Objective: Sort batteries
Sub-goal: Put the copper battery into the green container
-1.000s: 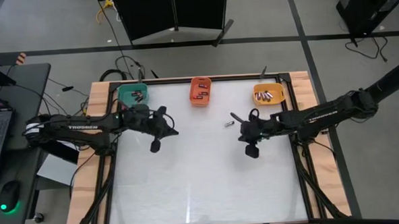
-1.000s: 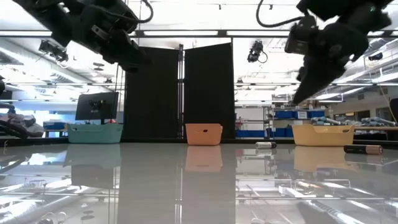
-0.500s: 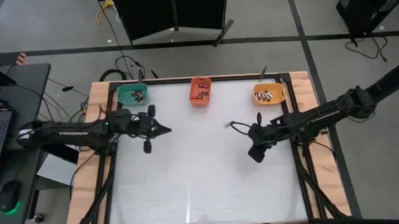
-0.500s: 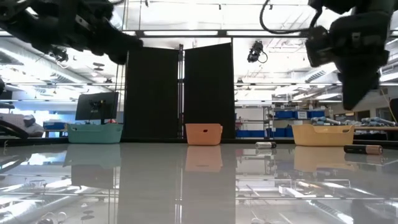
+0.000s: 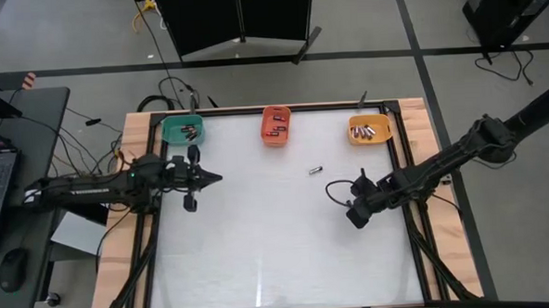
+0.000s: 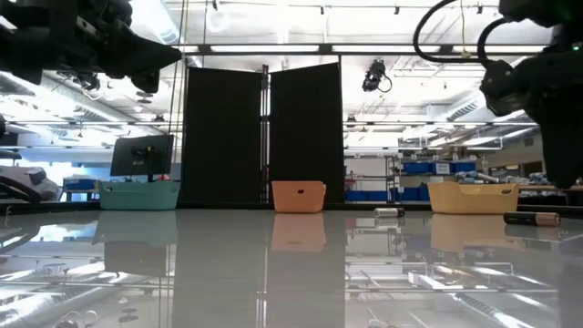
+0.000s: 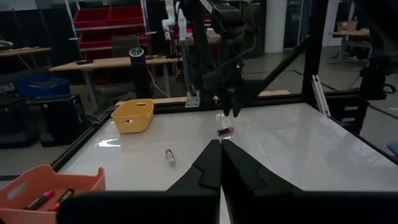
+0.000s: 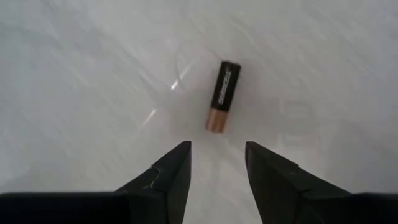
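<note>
- White table noted, framed by a wooden edge; reflective surface seen in low view.
- Left arm found along table's left side, reaching inward.
- Right arm found entering from right side, angled down toward right-centre of table.
- Teal bin at far left of back edge, orange bin at back centre, yellow bin at back right; batteries visible inside each.
- Same three bins observed in a row in low view: teal, orange, yellow.
- Left gripper held above table near teal bin; fingers pressed together in left wrist view, nothing between them.
- Right gripper pointed down at table, right of centre; fingers spread apart in right wrist view, nothing pinched.
- Black-and-copper battery lying flat on table just ahead of spread right fingers, not touching them.
- Loose small battery lying on table between orange and yellow bins, forward of them; seen in left wrist view and low view.
- Another battery noted lying at right in low view, nearer than yellow bin.
</note>
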Robot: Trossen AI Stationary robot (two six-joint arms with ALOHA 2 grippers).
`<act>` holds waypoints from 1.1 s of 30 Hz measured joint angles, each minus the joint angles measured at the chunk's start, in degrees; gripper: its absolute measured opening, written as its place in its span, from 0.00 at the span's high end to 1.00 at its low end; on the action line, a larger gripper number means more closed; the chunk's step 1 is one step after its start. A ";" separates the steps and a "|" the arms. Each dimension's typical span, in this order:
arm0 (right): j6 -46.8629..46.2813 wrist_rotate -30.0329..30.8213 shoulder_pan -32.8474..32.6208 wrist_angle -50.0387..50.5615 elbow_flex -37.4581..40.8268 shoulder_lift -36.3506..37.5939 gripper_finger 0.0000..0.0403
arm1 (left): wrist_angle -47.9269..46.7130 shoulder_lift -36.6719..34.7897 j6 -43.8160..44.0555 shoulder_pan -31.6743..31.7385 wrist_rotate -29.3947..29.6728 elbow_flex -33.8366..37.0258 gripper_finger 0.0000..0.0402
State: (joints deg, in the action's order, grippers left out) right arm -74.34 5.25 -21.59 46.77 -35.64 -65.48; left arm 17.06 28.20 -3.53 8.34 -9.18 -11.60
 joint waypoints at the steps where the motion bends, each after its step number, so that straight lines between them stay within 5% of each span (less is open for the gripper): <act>1: -0.57 0.95 -0.43 -0.68 0.46 -0.02 0.59 | 0.04 -0.31 0.19 0.00 0.28 0.17 0.97; 21: 2.56 3.20 -1.76 -9.02 3.39 -11.95 0.61 | 0.18 2.45 3.85 0.00 0.95 0.29 0.97; 33: 8.40 6.09 -1.59 -9.24 2.14 -13.56 0.72 | 3.30 8.46 3.58 -0.15 1.19 0.31 0.97</act>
State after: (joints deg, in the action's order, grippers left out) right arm -65.94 11.33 -23.18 37.53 -33.50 -79.03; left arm 20.36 36.65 0.05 8.19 -7.99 -11.29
